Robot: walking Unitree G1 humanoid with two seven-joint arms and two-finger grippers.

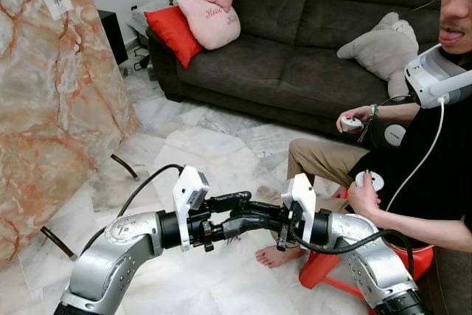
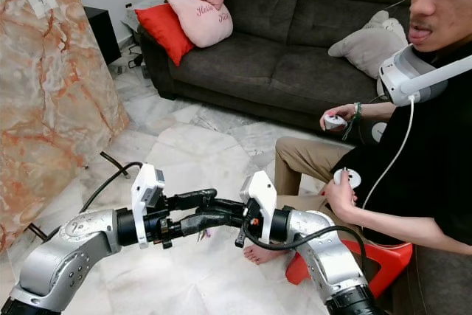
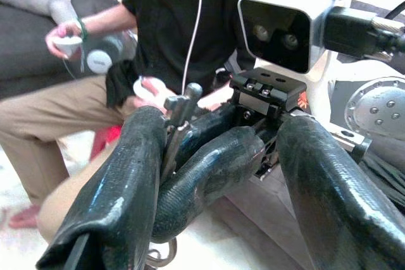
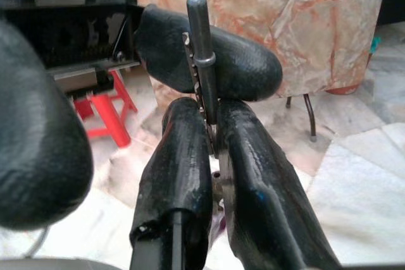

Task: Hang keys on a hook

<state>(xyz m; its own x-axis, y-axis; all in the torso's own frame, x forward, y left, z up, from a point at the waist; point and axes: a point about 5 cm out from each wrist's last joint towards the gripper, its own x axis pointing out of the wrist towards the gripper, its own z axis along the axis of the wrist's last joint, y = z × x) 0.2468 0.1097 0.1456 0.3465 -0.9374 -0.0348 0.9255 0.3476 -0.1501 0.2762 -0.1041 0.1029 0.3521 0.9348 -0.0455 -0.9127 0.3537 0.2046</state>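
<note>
Both arms meet at centre-low of the head view, grippers pointing at each other and interlocked. Left gripper (image 1: 243,212) reaches from 8 o'clock; right gripper (image 1: 236,220) from 4 o'clock.

Keys (image 4: 201,74): a grey metal key stands upright, clamped btwn two black fingers (image 4: 174,156) in the right wrist view. A third finger lies across behind it, touching the shaft. Key ring (image 3: 161,258) hangs just below the fingers in the left wrist view, partly hidden. In the left wrist view the key (image 3: 180,109) stands btwn left fingers & the right gripper's fingers.

Jaw state: right jaws narrow, closed on the key. Left jaws spread wide, with the right gripper's fingers lying btwn them.

Surroundings: marble slab (image 1: 51,86) leaning at 9–10 o'clock, on black legs. Dark sofa (image 1: 310,42) at 12–1 o'clock w/ red cushion (image 1: 173,33), pink cushion (image 1: 210,14) & grey plush toy (image 1: 383,51). Person (image 1: 435,153) seated at 3 o'clock on a red stool (image 1: 324,267), holding a white controller (image 1: 369,179) in each hand. Pale marble floor (image 1: 192,145) below.
</note>
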